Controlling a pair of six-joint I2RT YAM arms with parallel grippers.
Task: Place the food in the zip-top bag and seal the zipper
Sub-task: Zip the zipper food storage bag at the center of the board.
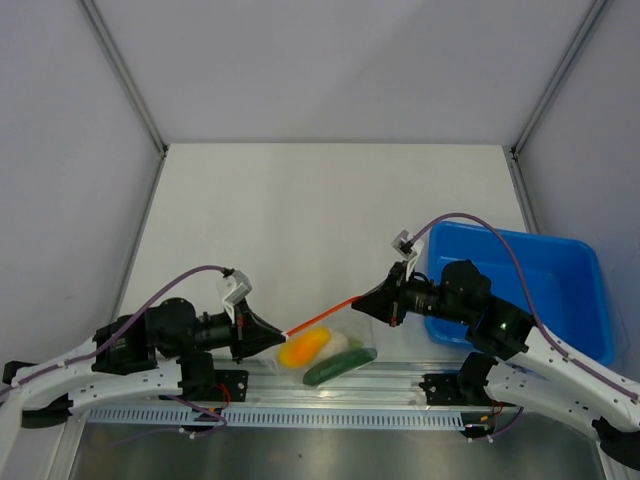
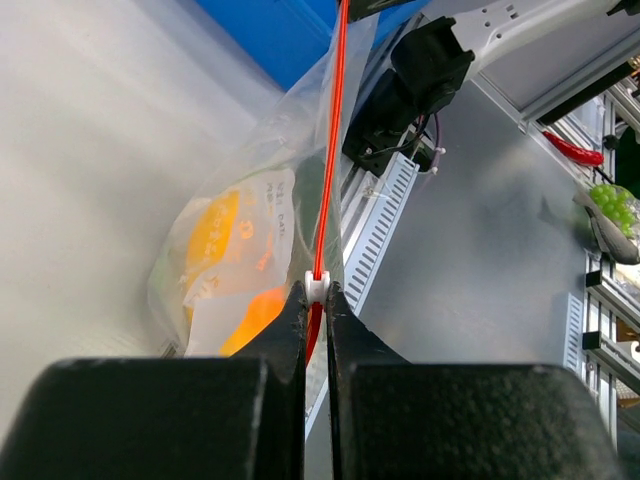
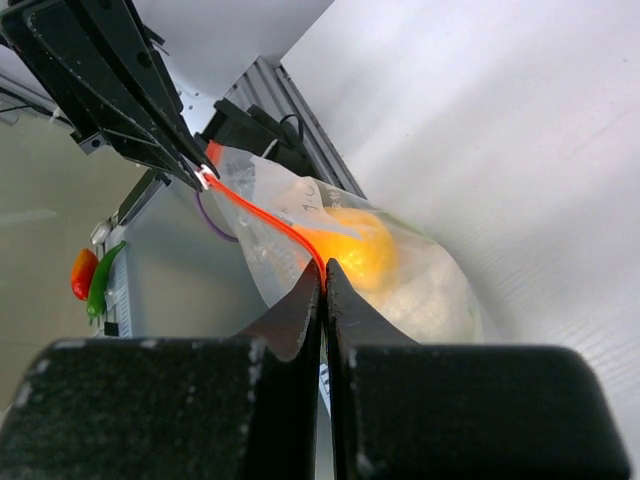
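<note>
Over a white, pale-walled table (image 1: pixel 330 200) with one blue tray (image 1: pixel 590 270), the left gripper (image 1: pixel 283 336) and right gripper (image 1: pixel 360 302) are pinching opposite ends of the zipper (image 1: pixel 320 319), the one zip-top bag (image 1: pixel 352 335) between them holding three foods (image 1: pixel 305 347).

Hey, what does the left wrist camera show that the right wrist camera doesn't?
Only the left wrist view shows the blue tray beyond the bag, and some green grapes at the picture's right edge. Only the right wrist view clearly shows the pale leafy lump inside the bag. Both show the clear zip-top bag, its orange-red zipper stretched taut, and the yellow-orange fruit inside. Each view shows its own gripper, the left gripper and the right gripper, shut on the zipper.
</note>
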